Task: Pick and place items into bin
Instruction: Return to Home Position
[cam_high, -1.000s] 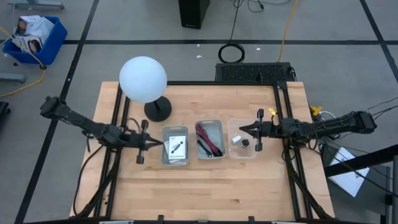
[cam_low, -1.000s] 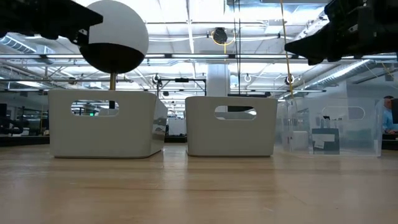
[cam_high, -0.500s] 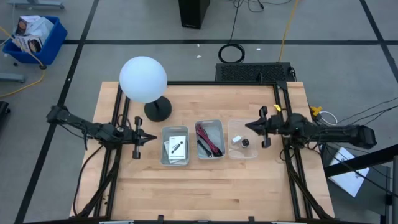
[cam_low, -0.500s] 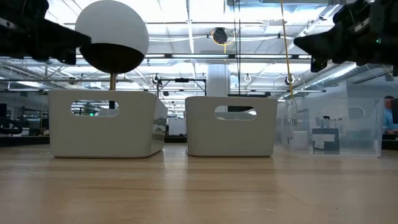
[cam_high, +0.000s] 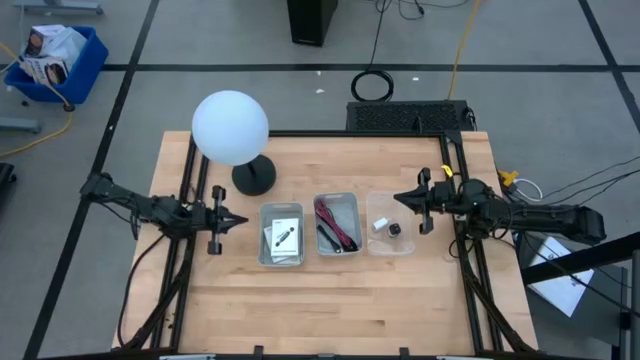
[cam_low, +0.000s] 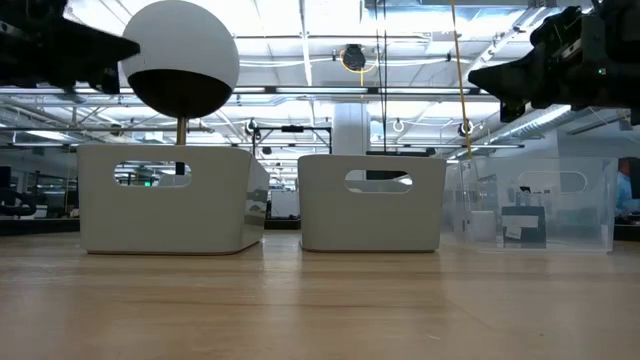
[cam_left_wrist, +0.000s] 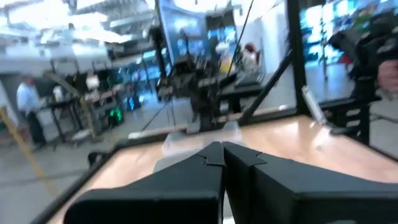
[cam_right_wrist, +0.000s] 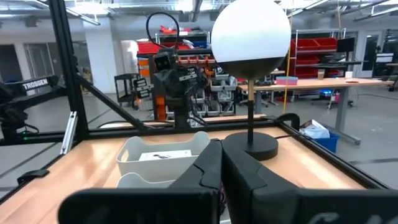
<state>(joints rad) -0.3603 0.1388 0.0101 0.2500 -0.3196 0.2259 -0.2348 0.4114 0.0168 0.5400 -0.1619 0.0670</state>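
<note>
Tabletop (cam_high: 330, 300): cable bundle (cam_high: 334, 224) lies lengthwise in middle bin (cam_high: 351, 204); left pincer (cam_high: 242, 222), right pincer (cam_high: 398, 200) together.

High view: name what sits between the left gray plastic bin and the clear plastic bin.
A second gray plastic bin holding a black-and-red coiled cable bundle sits there, as the high view shows.

Right tool (cam_right_wrist: 221, 149) fingers pressed together; gray bin (cam_right_wrist: 132, 163) holds 2 white packets (cam_right_wrist: 165, 155); globe lamp (cam_right_wrist: 250, 37) beyond.

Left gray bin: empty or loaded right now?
Loaded. From above, the left gray bin holds a white packet with black print inside its walls.
</note>
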